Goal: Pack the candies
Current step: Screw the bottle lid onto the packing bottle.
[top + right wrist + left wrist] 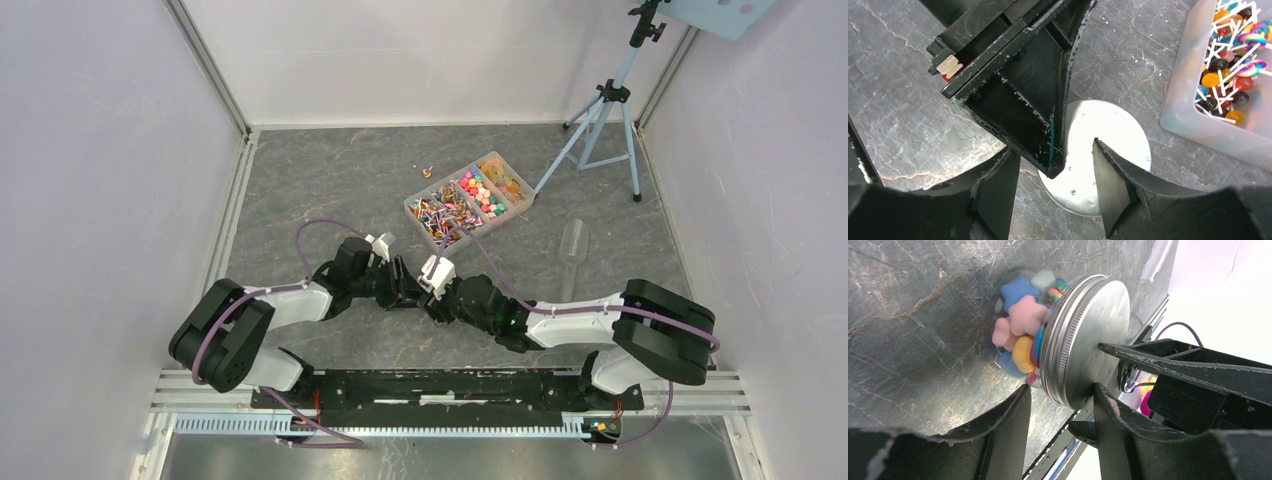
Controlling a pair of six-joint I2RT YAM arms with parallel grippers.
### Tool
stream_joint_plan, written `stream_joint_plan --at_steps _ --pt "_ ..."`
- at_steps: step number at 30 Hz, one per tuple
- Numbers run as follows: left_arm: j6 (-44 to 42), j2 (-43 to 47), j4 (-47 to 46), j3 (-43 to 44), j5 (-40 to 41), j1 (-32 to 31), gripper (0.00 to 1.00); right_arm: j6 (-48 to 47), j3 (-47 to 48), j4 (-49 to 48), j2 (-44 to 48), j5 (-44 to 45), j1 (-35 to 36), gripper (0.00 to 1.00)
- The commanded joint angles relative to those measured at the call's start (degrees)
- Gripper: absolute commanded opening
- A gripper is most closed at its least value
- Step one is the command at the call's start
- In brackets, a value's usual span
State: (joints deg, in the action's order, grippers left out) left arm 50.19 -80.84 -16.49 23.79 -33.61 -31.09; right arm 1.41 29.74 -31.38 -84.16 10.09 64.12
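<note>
A small clear jar (996, 347) stands on the table, full of candies (1023, 315) under a round grey metal lid (1088, 335). My left gripper (1060, 390) is turned sideways, half closed. One finger (1108, 410) lies across the lid's top and the other stands beside the glass, with a small gap. My right gripper (1054, 147) hangs over the same lid (1113, 130), jaws apart. One finger sits over the lid and the other stands off its edge. In the top view both grippers (418, 288) meet and hide the jar.
A clear divided tray (415, 208) of lollipops and candies (470, 195) sits just beyond the grippers, its wall (1188, 120) close to the lid. A clear scoop (572, 245) lies right of it. A tripod (605, 110) stands at the back right. Loose bits (427, 170) lie behind the tray.
</note>
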Motion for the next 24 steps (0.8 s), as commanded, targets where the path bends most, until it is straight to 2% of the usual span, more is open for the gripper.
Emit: stream_joint_plan --at_steps 1,5,14,18,21,22,23,24 --pt "-2.5 -0.7 9.0 -3.6 9.7 -0.6 0.51 8.7 -2.6 7.8 -0.7 6.3 -0.2 0.62" --pt "-3.5 3.0 9.4 -0.5 6.5 -0.4 0.59 8.0 2.1 12.2 3.9 5.1 -0.5 0.76" --pt "-10.7 8.2 28.5 19.0 8.1 0.6 0.71 6.2 8.1 25.7 19.0 2.5 -1.0 0.98" --pt "-13.5 10.5 34.1 25.8 10.4 0.6 0.73 5.5 9.3 31.2 28.2 4.5 -1.1 0.98" --pt "-16.3 12.1 38.0 31.2 12.0 0.6 0.76 4.3 14.7 39.9 33.6 9.3 -1.1 0.98" --pt "-17.7 12.5 40.1 33.8 12.4 0.6 0.8 4.5 16.6 42.7 35.0 11.8 -1.1 0.98" --pt "-19.1 12.8 41.9 36.0 12.8 0.6 0.99 4.7 17.9 44.5 36.2 13.6 -1.1 0.98" --pt "-20.6 13.4 43.9 38.5 13.1 0.6 1.0 5.1 18.5 46.2 37.8 14.7 -1.1 0.98"
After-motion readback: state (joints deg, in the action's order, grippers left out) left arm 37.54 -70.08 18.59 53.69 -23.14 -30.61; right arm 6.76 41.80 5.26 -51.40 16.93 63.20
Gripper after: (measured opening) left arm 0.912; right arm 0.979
